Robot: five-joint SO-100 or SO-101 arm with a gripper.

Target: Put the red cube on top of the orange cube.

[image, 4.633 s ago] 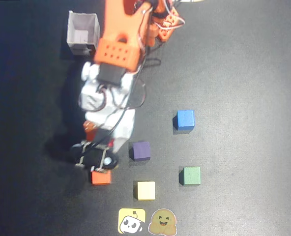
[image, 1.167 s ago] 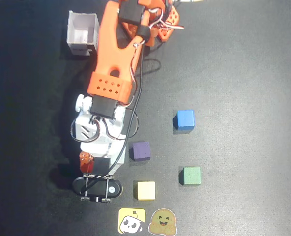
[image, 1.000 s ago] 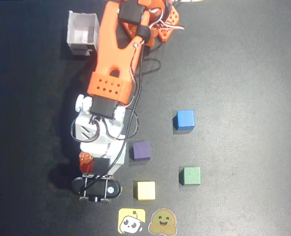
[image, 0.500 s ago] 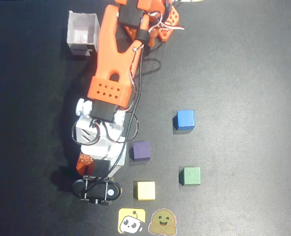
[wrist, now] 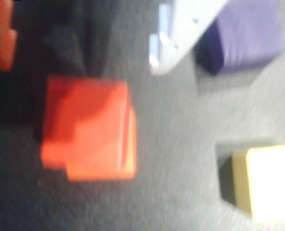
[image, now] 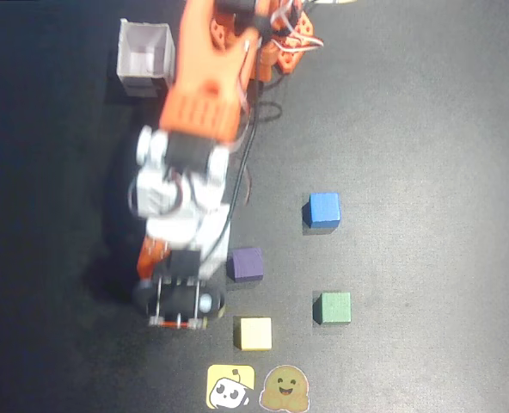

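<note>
Hobby robotics bench or small lab setup. Black mat [image: 426, 103] covers the surface; small coloured blocks at centre, e.g. blue block [image: 324, 209]; cartoon stickers [image: 230, 386] at bottom edge; 3D-printed orange arm [image: 205, 86] with loose wiring, upper left.

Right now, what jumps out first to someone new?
The orange-and-white arm reaching down the left of the overhead view. In the wrist view, a blurred red cube sits on the orange cube, its rim peeking out, the white gripper finger beside them. Purple cube and yellow cube lie at right.
</note>
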